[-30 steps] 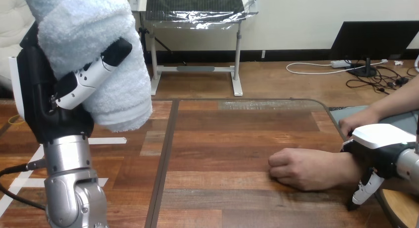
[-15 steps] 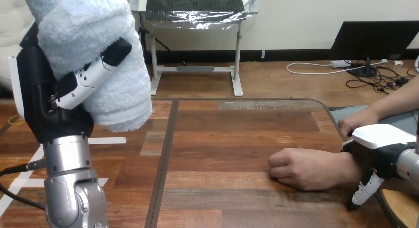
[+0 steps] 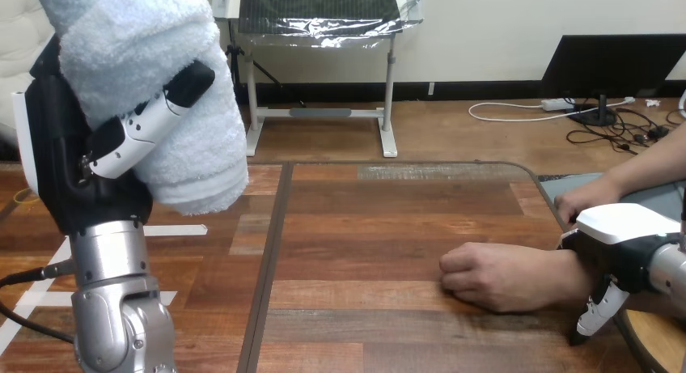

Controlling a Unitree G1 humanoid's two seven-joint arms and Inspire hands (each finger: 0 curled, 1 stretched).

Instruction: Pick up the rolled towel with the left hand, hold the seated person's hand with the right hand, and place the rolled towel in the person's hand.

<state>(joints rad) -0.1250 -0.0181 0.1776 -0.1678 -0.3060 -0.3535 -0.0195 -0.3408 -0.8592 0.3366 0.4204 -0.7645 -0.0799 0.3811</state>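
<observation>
Spanning the view, the wooden table (image 3: 388,227) — rolled towel (image 3: 146,57) raised at 10 o'clock, gripped in the left hand (image 3: 61,171); the person's hand (image 3: 493,276), fisted, rests at 4 o'clock, its wrist (image 3: 570,276) clasped by the right hand (image 3: 619,227)

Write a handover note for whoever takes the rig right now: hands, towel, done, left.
Left hand: shut on the rolled towel, held high over the left side of the table.
Right hand: on the person's wrist at the table's right, a finger curled down the wrist's near side.
Person's nearer hand: resting on the table, closed in a fist.
Done: towel picked up; wrist taken.
Left: carry the towel across and set it in the person's nearer hand, which probably has to open first.
</observation>
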